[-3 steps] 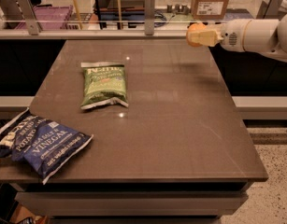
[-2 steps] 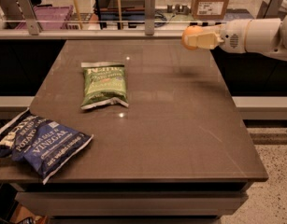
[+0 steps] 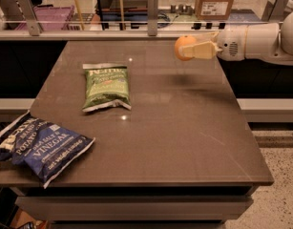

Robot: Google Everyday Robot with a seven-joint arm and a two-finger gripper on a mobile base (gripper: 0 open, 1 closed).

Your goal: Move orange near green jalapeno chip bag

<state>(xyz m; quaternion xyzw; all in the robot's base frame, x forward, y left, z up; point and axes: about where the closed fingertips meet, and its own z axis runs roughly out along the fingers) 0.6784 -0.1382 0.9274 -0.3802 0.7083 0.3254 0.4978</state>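
Peeking out between the gripper fingers (image 3: 204, 50), orange (image 3: 183, 46) above table's (image 3: 184, 137) far-right side.

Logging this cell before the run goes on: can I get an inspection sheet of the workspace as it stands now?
Surface: dark brown table, flat and glossy, with small light glints.
Job's things: orange held in the air over the table's far right part; green jalapeno chip bag lying flat on the far left half, well apart from the orange.
Clutter: dark blue chip bag at the near left corner, overhanging the edge.
Grippers: gripper shut on the orange, reaching in from the right.
Cables: thin dark wires beyond the rail, none on the table.
Surroundings: rail with metal posts behind the table; cardboard box and purple crate beyond it; speckled floor at right.
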